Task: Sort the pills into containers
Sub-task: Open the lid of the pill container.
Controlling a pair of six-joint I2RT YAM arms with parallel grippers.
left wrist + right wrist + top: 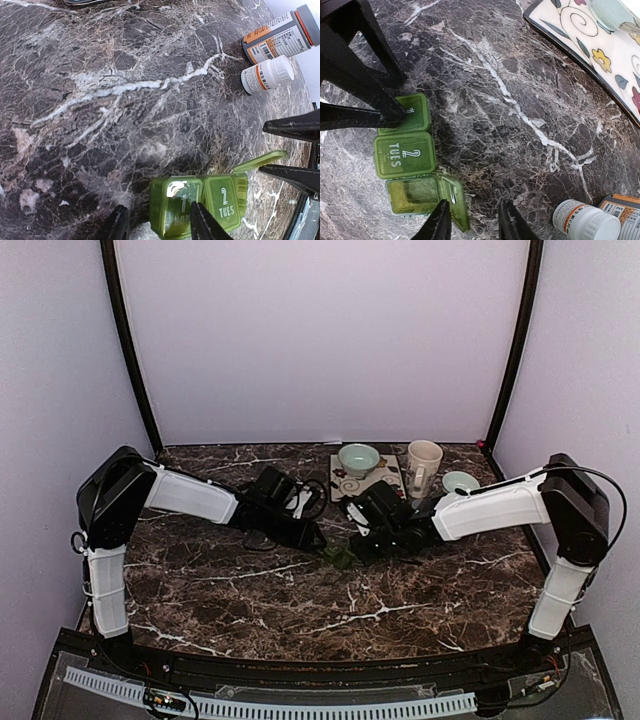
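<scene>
A: The left fingers (202, 225)?
B: Apart, astride the "1 MON" box of the pill organiser (405, 156) on the surface (520, 75), one tip on it; whether they pinch is unclear.
A: The right fingers (439, 222)?
B: Apart, empty, beside the open third lid (456, 197), next to "2 TUES".
</scene>
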